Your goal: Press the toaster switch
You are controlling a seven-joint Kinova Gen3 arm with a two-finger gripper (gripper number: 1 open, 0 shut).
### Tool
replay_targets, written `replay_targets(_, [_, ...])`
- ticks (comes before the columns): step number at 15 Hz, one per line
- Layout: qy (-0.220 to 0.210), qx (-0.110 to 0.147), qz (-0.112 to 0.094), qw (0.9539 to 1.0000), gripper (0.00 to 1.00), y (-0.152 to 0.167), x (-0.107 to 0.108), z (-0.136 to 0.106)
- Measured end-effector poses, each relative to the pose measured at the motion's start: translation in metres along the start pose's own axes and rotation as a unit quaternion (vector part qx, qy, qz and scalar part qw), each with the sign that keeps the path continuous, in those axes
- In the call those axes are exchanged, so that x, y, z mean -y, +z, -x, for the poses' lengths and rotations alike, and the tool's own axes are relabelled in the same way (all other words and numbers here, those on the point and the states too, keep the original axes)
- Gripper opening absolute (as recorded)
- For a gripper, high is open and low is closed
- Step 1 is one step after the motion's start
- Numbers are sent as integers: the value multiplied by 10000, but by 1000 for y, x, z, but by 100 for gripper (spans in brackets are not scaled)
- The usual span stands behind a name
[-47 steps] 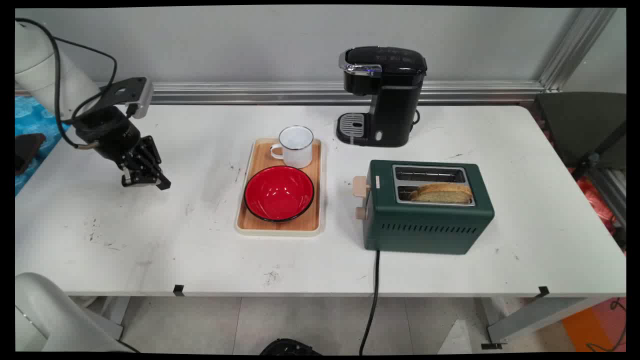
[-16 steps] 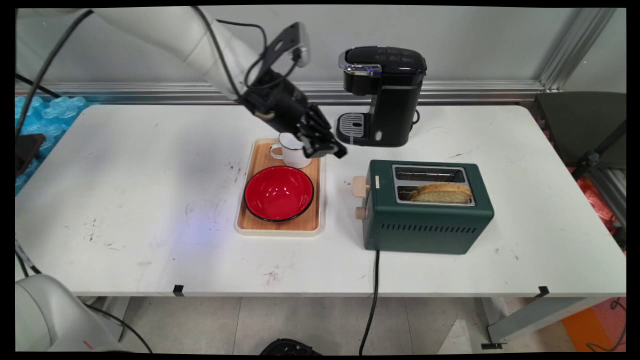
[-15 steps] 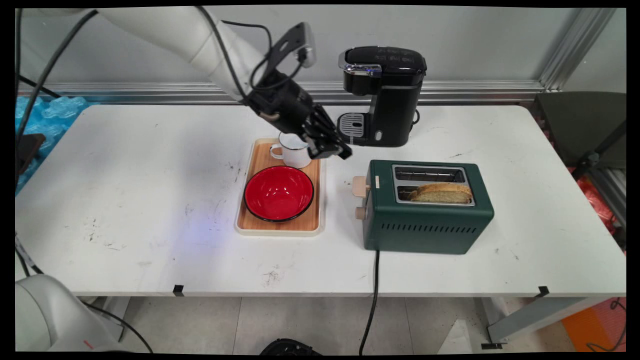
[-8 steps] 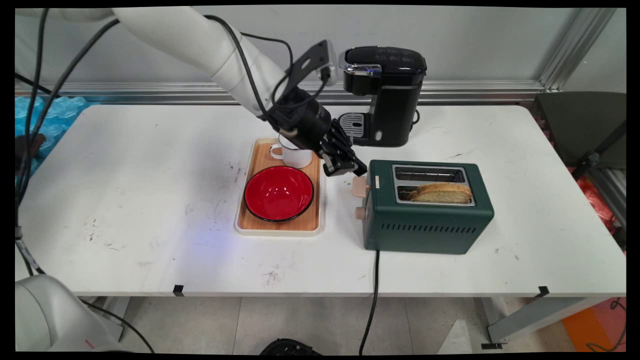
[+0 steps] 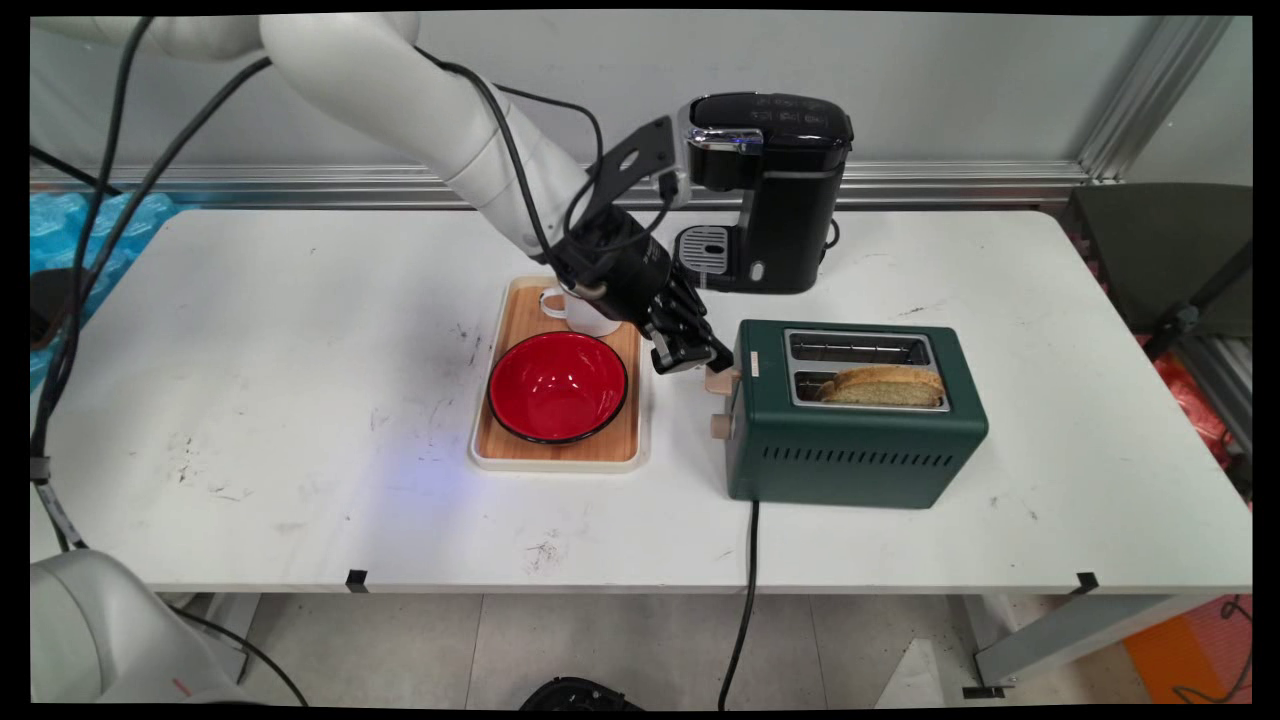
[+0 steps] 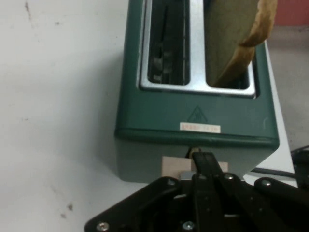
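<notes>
A dark green two-slot toaster stands right of centre, with a slice of bread sticking out of its near slot; the far slot is empty. On its left end sit a beige lever and a beige knob below it. My gripper is shut, its tips resting on top of the lever. In the hand view the closed fingers sit right over the lever, with the toaster and the bread ahead.
A wooden tray left of the toaster holds a red bowl and a white mug, partly hidden by my arm. A black coffee machine stands behind. The toaster's black cord hangs over the front edge.
My arm has swung from the table's left side across the tray and come down to the right. The shut gripper now rests on the toaster's lever.
</notes>
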Motion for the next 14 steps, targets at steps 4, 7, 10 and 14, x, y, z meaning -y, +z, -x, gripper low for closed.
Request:
replay_targets(4, [65,62,-11,10000,0,11,2,1])
replay_targets(7, [96,94,-24,9999,0,19,4,3])
replay_targets(10, [105,116,-25,9999,0,25,6,6])
replay_targets(14, [78,152,-6,9999,0,33,7,11])
